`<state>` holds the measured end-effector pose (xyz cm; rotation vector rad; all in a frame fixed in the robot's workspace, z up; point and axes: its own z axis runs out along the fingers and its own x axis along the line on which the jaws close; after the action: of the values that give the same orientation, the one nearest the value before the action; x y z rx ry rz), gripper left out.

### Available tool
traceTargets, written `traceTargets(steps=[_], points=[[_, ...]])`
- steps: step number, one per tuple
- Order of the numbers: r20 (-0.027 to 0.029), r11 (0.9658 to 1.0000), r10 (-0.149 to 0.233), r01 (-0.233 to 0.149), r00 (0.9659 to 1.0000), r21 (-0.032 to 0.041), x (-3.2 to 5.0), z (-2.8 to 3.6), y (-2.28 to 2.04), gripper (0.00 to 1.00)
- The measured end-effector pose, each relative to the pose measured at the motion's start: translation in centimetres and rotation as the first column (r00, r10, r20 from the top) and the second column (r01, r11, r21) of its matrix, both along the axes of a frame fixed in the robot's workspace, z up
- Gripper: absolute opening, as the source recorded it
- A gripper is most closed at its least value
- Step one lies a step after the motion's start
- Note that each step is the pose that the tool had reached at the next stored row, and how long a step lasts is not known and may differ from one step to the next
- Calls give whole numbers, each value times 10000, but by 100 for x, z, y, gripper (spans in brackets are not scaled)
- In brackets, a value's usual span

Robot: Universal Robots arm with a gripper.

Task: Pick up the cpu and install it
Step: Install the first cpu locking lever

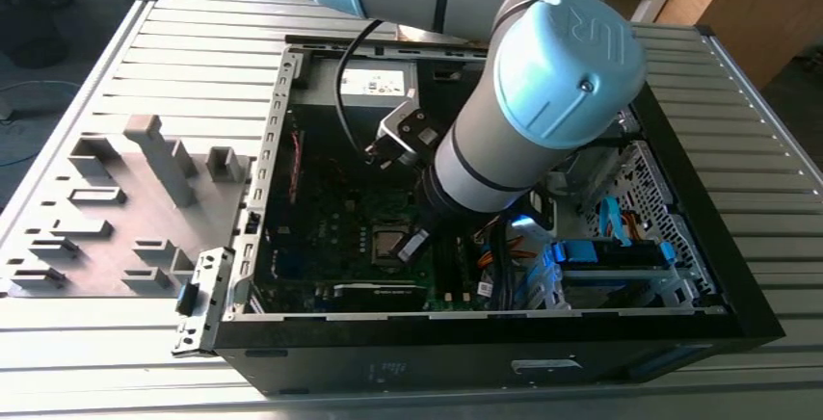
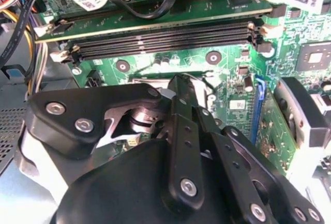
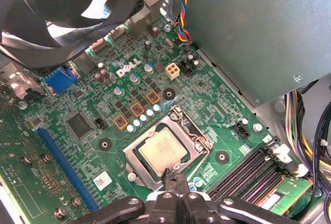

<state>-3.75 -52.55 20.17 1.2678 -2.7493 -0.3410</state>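
The cpu [image 3: 163,151], a pale silver square chip, lies flat inside the dark metal-framed socket [image 3: 189,128] on the green motherboard in the first wrist view. My gripper [image 3: 175,176] hangs just over the socket's near edge. Its two black fingertips are pressed together with nothing between them. In the second wrist view the black fingers [image 2: 181,110] and linkage cover the socket area. In the exterior view the gripper [image 1: 409,245] reaches down into the open computer case beside the socket [image 1: 384,243].
Memory slots [image 3: 248,169] run close beside the socket. A black fan [image 3: 57,1] and the grey power-supply box [image 3: 248,32] stand over the board. Coloured cables [image 3: 310,131] hang at one side. A grey fixture tray [image 1: 116,208] lies at the exterior view's left.
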Motion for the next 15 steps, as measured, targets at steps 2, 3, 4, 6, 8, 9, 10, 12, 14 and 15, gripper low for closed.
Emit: traceTargets(steps=[2,3,4,6,8,9,10,12,14,15], points=[[0,10000,3,-3,10000,1,1,-1,0,11],[0,10000,13,-13,10000,2,1,-2,1,11],[1,10000,97,-97,10000,6,1,-3,2,11],[1,9991,425,-425,9991,5,1,-3,1,11],[1,9970,772,-772,9970,6,1,-3,1,11],[1,9960,897,-897,9960,6,1,-3,2,11],[1,9951,986,-986,9951,5,2,-3,1,11],[0,9937,1118,-1118,9937,3,18,-5,1,11],[0,9921,1256,-1256,9921,4,42,-11,1,11],[0,9912,1324,-1324,9912,4,56,-15,1,11]])
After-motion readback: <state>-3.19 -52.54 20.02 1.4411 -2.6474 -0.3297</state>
